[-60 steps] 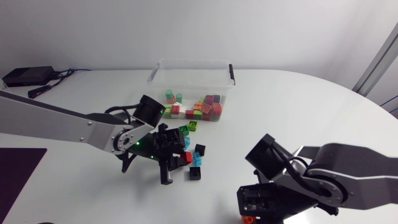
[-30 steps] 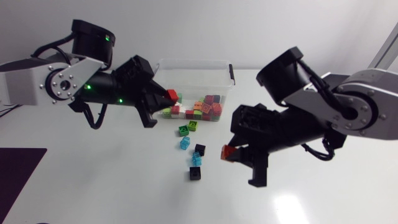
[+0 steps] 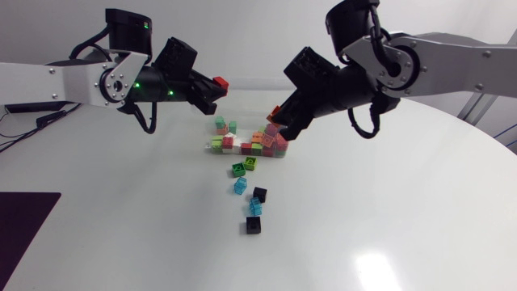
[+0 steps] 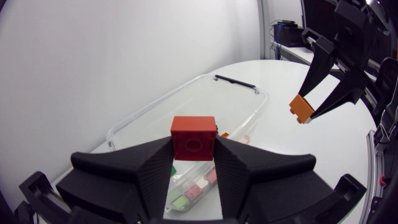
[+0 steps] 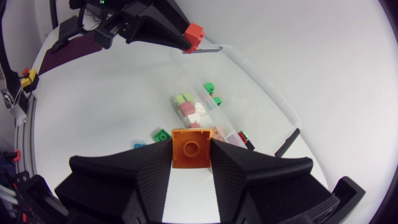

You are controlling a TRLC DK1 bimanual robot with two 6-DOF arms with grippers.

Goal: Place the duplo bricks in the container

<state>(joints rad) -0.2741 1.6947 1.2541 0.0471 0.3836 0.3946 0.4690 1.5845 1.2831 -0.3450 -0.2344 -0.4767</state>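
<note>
My left gripper (image 3: 215,87) is shut on a red brick (image 3: 219,82) and hangs over the far left corner of the clear container (image 3: 207,129). My right gripper (image 3: 277,118) is shut on an orange brick (image 3: 275,112) above the container's right half. The left wrist view has the red brick (image 4: 193,138) between its fingers, the container (image 4: 249,99) below, and the other gripper's orange brick (image 4: 302,109) beyond. In the right wrist view the orange brick (image 5: 191,149) sits clamped over the container (image 5: 267,93). Several coloured bricks (image 3: 250,142) lie inside.
Loose bricks lie on the table in front of the container: two green ones (image 3: 243,166), a cyan one (image 3: 240,186), a black one (image 3: 259,194), another cyan (image 3: 254,208) and another black (image 3: 254,225).
Both arms have risen from low over the table's near half and swung to the container, the left carrying the red brick and the right the orange one.
</note>
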